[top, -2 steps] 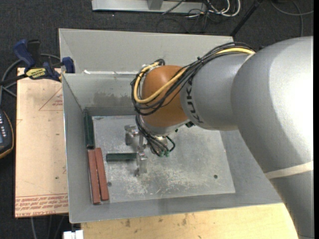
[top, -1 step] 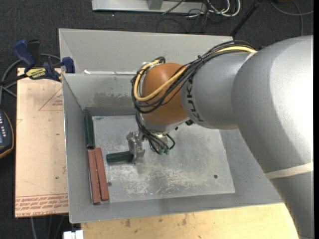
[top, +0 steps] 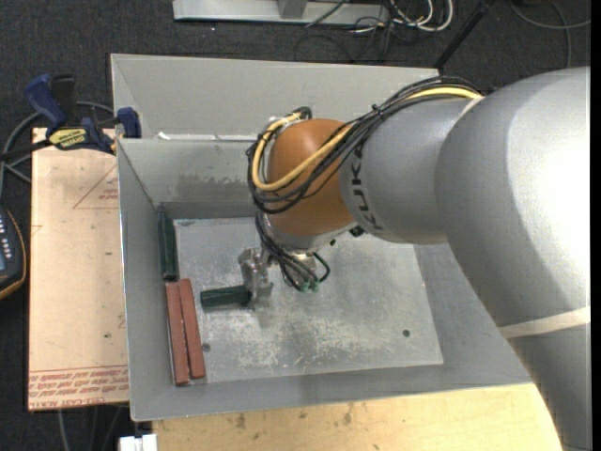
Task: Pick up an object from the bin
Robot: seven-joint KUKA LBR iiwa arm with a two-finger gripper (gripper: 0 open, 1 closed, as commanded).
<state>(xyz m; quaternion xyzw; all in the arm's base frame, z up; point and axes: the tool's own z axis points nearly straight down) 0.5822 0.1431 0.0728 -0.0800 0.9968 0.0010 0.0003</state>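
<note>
Mid-floor of the grey bin (top: 376, 332), gripper (top: 255, 285) sits low, its tip meeting the right end of a short dark green block (top: 222, 298) lying flat; open or closed, can't tell from this angle. Along the left wall: long dark green bar (top: 168, 247), then two red-brown bars (top: 185, 332) side by side

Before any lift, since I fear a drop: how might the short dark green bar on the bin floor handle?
The short dark green bar looks straight and solid, probably stiff. It lies flat, so it should slide rather than roll. Gripped at the end beside the claw, it might tilt.
</note>
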